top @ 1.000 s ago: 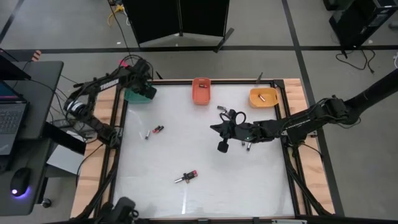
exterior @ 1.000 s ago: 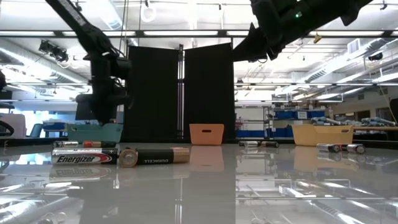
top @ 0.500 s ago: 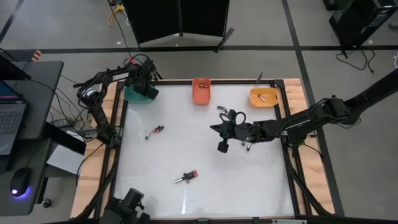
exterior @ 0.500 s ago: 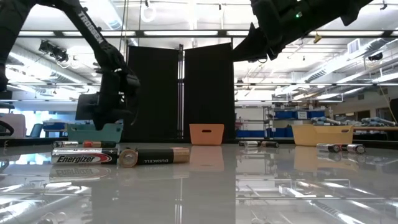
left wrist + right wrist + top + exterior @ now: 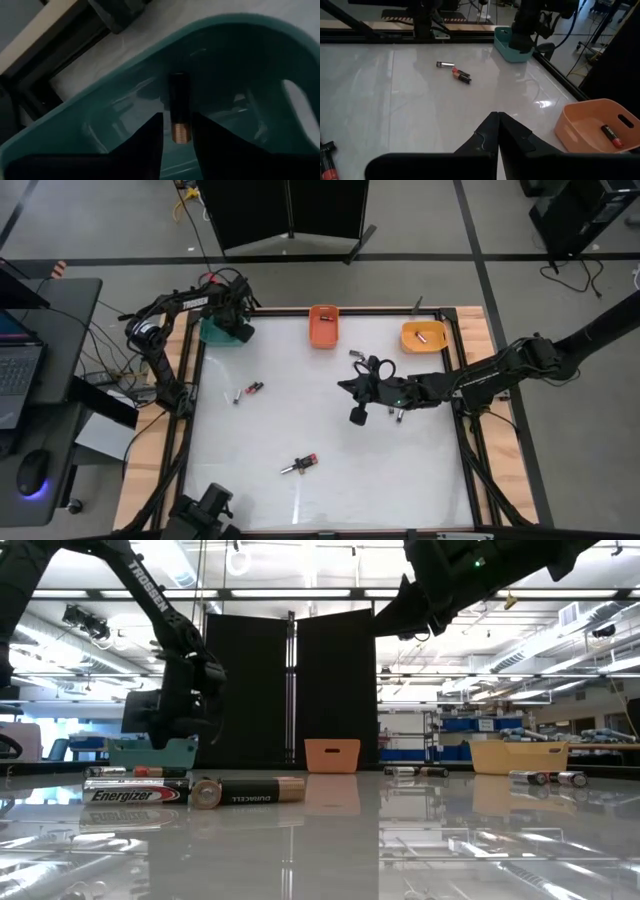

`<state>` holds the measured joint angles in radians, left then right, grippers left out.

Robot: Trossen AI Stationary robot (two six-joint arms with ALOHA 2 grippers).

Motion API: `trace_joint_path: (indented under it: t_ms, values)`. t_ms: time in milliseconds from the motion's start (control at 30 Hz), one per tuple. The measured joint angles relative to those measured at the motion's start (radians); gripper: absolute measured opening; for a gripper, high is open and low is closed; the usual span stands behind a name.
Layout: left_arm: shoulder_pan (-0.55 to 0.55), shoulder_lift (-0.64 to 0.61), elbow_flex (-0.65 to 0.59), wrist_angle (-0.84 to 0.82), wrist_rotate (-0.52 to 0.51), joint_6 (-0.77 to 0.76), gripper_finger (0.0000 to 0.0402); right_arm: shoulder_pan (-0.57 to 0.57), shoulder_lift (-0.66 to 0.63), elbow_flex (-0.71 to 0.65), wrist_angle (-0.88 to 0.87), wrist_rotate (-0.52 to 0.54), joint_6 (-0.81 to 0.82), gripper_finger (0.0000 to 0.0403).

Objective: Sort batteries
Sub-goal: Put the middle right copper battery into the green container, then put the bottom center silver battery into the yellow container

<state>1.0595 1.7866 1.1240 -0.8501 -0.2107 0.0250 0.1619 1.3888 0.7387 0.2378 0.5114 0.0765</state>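
Over the teal bin, the left gripper stands parted around a dark battery whose long axis runs straight out between its fingers, while the closed, empty right gripper waits mid-table, well apart.

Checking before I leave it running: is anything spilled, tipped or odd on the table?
Nothing stands out. The teal bin, orange bin and yellow bin sit upright along the far edge; loose batteries lie flat, still unsorted.
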Motion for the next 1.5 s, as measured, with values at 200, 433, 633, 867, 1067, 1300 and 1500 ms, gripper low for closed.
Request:
trace_joint_path:
  t_ms: [200, 433, 633, 867, 1067, 1300, 1500]
  values:
    - [-0.001, -0.025, 0.000, -0.018, -0.064, 0.020, 0.0111, -0.006, 0.000, 0.000, 0.013, 0.000, -0.004, 0.0019]
    - [-0.023, -0.159, 0.000, 0.040, -0.138, 0.028, 0.0096, -0.017, 0.000, 0.003, 0.013, 0.000, -0.051, 0.0018]
    - [-0.096, -0.352, -0.039, 0.157, -0.136, 0.017, 0.0060, -0.012, -0.003, 0.015, 0.014, -0.003, -0.077, 0.0010]
    - [-0.264, -0.574, -0.226, 0.389, -0.118, -0.005, 0.0034, -0.007, -0.005, 0.015, 0.007, -0.083, -0.065, 0.0010]
    - [-0.438, -0.685, -0.420, 0.567, -0.035, -0.011, 0.0032, -0.007, 0.000, 0.013, -0.017, -0.114, -0.017, 0.0010]
    - [-0.679, -0.709, -0.533, 0.730, 0.080, -0.106, 0.0032, -0.007, 0.000, 0.005, -0.020, -0.116, 0.026, 0.0010]
    - [-0.942, -0.709, -0.536, 0.755, 0.085, -0.179, 0.0032, -0.011, 0.000, 0.004, -0.030, -0.116, 0.028, 0.0010]
